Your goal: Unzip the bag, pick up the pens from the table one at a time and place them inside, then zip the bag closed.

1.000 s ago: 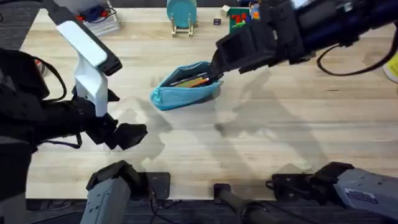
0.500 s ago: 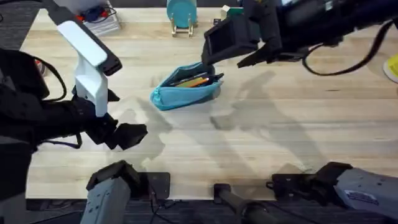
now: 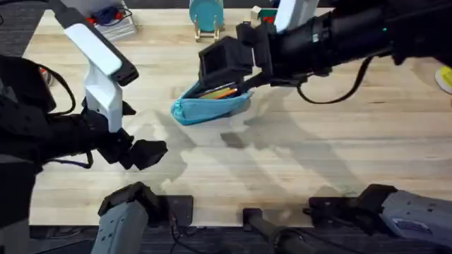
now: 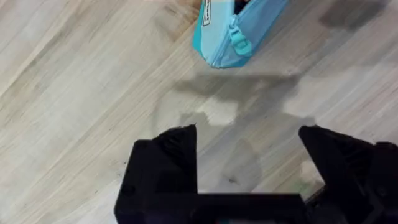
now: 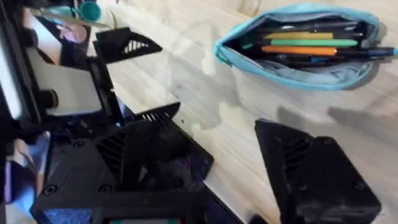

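The left gripper (image 3: 145, 154) hangs low over the pale wooden plank table (image 3: 296, 162), jaws spread, nothing between them; its wrist view catches the zipper pull. The light blue soft fabric pouch (image 3: 210, 102) lies mid-table, unzipped. The right gripper (image 3: 224, 65), jaws apart, covers its far end overhead, while the right wrist view shows orange, green and dark pens (image 5: 311, 45) inside.

bag (image 3: 210, 104) mid-table (image 3: 296, 162) | pens (image 5: 308, 45) inside bag | right tool (image 3: 233, 67) above bag
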